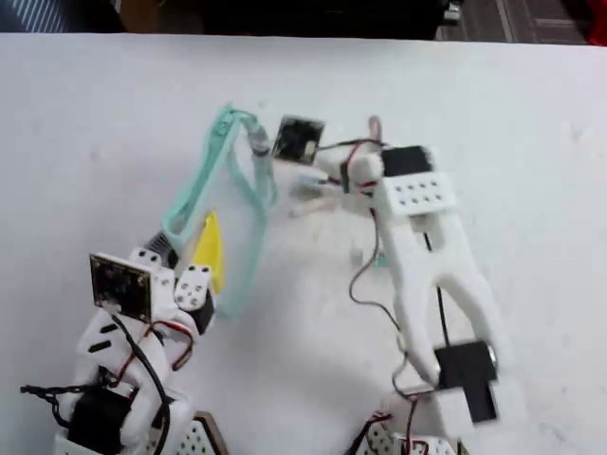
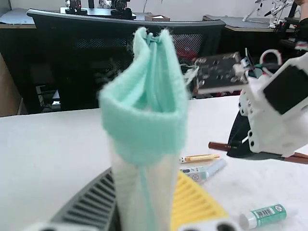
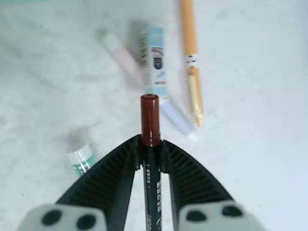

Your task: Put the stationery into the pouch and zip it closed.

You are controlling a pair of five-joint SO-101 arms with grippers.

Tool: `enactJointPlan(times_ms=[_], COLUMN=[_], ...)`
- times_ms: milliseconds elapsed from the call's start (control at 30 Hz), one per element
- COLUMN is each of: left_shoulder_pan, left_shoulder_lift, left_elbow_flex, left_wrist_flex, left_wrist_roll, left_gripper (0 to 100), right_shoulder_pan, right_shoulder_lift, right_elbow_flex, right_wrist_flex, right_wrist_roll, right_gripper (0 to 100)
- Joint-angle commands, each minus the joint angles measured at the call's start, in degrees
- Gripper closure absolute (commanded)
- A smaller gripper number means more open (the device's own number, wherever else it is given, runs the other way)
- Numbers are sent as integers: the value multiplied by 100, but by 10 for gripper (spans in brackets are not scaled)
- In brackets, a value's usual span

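A mint-green pouch with see-through sides stands up off the table, its open green rim on top. My left gripper is shut on the pouch's lower part, with the grey finger on one side and the yellow finger on the other. My right gripper is shut on a brown pen off to the right of the pouch. On the table below it lie an orange pen, a blue-and-white marker, a pink stick and a green-labelled tube.
The white table stretches wide on the far and right sides. A black chair stands behind the table's far edge. The right arm's white body runs along the right of the loose items.
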Motion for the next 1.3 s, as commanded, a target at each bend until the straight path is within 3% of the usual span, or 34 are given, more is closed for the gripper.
enactJointPlan(times_ms=[0, 167, 333, 433, 533, 667, 933, 1267], left_shoulder_pan=[312, 1147, 1288, 1279, 1235, 1235, 1235, 1024], left_shoulder_lift=[-66, -66, -66, -66, -66, -66, -66, -66], left_elbow_flex=[-352, -343, -132, 176, 220, 70, 97, 97], left_wrist_flex=[97, 466, 308, 132, 334, 475, 475, 448], left_wrist_roll=[53, 0, -712, -686, -202, -97, -211, -255], left_gripper=[977, 976, 968, 861, 750, 755, 755, 755], right_shoulder_pan=[198, 321, 321, 286, 224, -453, -2492, -3732], right_shoulder_lift=[-752, -1613, -2615, -3064, -3310, -3336, -3371, -3442], right_elbow_flex=[-114, -132, -695, -1240, -1749, -2215, -3103, -3068], right_wrist_flex=[40, 31, 57, 84, 180, 198, 198, 752], right_wrist_roll=[-563, -1468, -2576, -3402, -4185, -4677, -5152, -5574], right_gripper=[981, 981, 982, 982, 982, 982, 982, 982])
